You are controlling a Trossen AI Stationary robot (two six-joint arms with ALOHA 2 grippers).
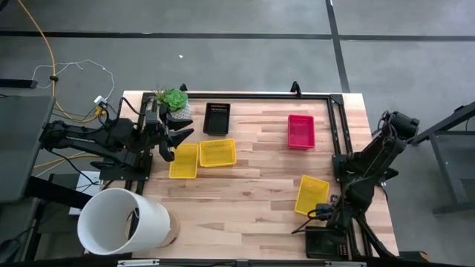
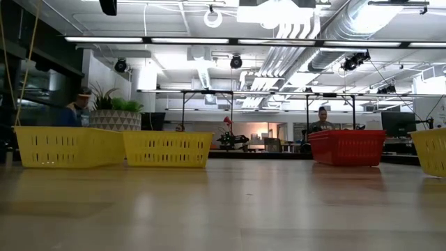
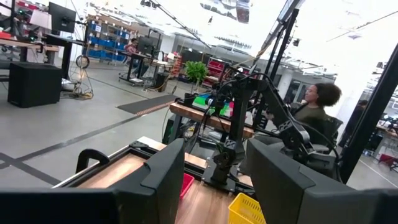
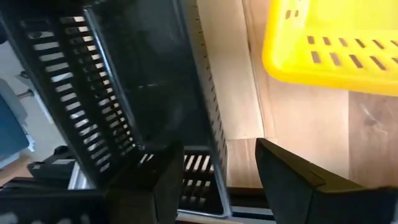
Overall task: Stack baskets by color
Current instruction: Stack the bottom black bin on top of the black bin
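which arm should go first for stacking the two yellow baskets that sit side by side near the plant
Left, probably. The left end effector hangs open right beside those two yellow baskets. The right end effector sits at the table's opposite side, by the lone yellow basket.

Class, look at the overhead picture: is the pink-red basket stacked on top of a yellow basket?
No: the pink-red basket sits alone on the bare wooden table, apart from every yellow basket.

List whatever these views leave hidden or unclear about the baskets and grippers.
- Low view: black basket does not show; the yellow baskets stand in front.
- Low view: right-hand yellow basket cut by the edge.
- High view: right gripper lost among its dark arm.
- Right wrist view: black basket runs off frame.
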